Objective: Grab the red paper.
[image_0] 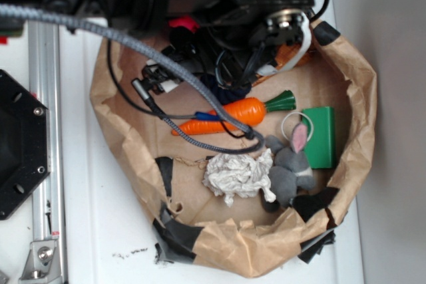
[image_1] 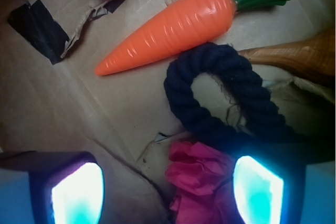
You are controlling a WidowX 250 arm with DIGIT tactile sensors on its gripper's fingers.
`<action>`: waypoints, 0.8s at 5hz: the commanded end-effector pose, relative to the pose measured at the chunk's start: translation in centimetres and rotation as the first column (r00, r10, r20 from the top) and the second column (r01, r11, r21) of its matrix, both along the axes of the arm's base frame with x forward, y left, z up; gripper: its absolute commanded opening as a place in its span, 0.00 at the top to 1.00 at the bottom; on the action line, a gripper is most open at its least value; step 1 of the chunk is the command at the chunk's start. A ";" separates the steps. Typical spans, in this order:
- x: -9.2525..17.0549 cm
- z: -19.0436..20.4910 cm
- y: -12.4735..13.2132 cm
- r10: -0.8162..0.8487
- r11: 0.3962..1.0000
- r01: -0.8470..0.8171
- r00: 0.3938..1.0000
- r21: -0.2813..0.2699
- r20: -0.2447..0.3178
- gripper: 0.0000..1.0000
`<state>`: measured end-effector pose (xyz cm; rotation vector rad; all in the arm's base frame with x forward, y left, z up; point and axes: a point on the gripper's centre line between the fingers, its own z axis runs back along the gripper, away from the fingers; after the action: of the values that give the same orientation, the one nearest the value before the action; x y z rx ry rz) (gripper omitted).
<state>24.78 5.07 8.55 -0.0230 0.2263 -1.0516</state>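
Note:
The red paper (image_1: pixel 202 182) is a crumpled rose-like wad lying on the brown paper floor, in the wrist view between my two glowing fingers and close against the right one (image_1: pixel 258 190). The left finger (image_1: pixel 77 195) stands well clear of it, with bare brown paper between. My gripper (image_1: pixel 168 192) is open around the wad. In the exterior view only a small red patch of the paper (image_0: pixel 184 24) shows at the top, under the black arm; the gripper itself is hidden there.
An orange carrot (image_1: pixel 173 27) with a green top and a dark blue rope loop (image_1: pixel 220 98) lie just beyond the wad. A white paper wad (image_0: pixel 236 174), a grey bunny (image_0: pixel 293 161) and a green block (image_0: pixel 321 136) sit inside the brown paper wall (image_0: pixel 226 247). Cables (image_0: pixel 166 71) cross the area.

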 end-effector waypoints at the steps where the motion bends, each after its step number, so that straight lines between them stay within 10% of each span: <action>1: 0.0 -1.8 1.5 0.038 0.997 -0.044 0.994 0.058 0.098 0.00; 2: -0.9 -3.9 2.7 0.037 0.998 -0.041 0.996 0.054 0.076 0.00; 4: -1.9 -5.3 4.0 0.077 0.988 -0.086 0.995 0.131 0.070 1.00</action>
<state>23.38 8.63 3.18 0.1034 0.2399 -0.9719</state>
